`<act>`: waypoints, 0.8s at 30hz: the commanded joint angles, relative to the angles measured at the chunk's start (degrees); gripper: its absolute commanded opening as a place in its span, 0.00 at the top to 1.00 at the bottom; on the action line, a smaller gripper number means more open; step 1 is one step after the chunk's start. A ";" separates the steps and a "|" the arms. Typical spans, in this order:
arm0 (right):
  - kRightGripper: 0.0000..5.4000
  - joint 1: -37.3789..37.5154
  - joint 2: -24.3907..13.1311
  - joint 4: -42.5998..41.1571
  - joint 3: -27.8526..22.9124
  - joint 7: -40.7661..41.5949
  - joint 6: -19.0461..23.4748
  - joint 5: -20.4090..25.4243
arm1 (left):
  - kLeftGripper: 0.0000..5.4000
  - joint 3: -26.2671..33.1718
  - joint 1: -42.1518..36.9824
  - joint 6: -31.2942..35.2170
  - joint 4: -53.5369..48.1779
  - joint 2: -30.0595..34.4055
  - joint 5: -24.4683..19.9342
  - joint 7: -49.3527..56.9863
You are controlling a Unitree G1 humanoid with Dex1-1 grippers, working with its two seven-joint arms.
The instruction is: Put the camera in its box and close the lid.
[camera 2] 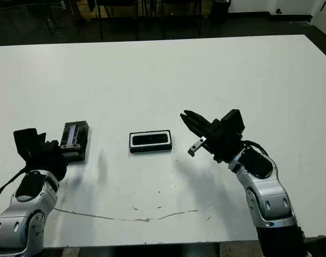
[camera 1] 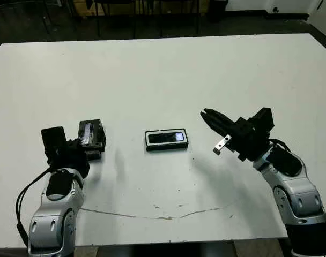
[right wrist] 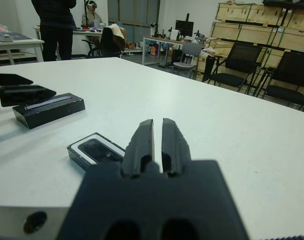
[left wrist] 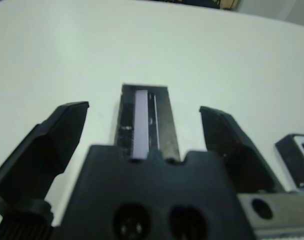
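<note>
Standing by the white table (camera 1: 163, 69), I see the first half of the job looks done: the camera (camera 1: 166, 137), a glossy dark bar, lies inside the box (camera 1: 166, 146), whose white lining shows as a thin frame around it. The box sits near the middle of the table, between the two arms, and it is uncovered.

The lid (camera 1: 91, 134) is what remains. It lies off to the robot's left, well apart from the box, with its shiny inside catching a pale strip of light. The left gripper (left wrist: 142, 130) is right at it: in the left wrist view its two black fingers (left wrist: 57, 132) are spread wide, one on each side of the lid, with clear gaps showing between finger and lid. So it brackets the lid without pinching it; I would judge it is about to close and take hold, though nothing is gripped yet.

The right gripper (right wrist: 157, 137) hangs above the table on the other side of the box, near it but not touching. Its fingers are pressed almost together with only a thin slit between them, and they hold nothing.

What is left, as I read it: grasp the lid, carry it across to the box, turn it hollow side down if needed, and seat it squarely over the camera.
</note>
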 commanded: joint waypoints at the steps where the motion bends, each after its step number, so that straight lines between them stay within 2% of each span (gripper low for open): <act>1: 1.00 1.02 -0.32 0.33 -0.06 -0.43 0.76 -0.36 | 0.00 -0.20 0.83 -0.62 2.49 0.51 0.35 -0.30; 19: 1.00 1.07 -0.58 0.21 -0.05 0.07 1.48 -0.13 | 0.00 0.23 1.11 -1.19 5.55 -0.13 1.24 2.22; 21: 1.00 1.09 -0.64 0.47 -0.01 0.20 1.01 -0.34 | 0.04 0.12 1.19 -0.78 5.42 -0.06 1.60 2.52; 24: 1.00 1.33 -0.77 -0.34 0.07 -0.34 2.01 -0.51 | 0.00 0.31 1.41 -0.20 5.02 0.42 0.88 1.33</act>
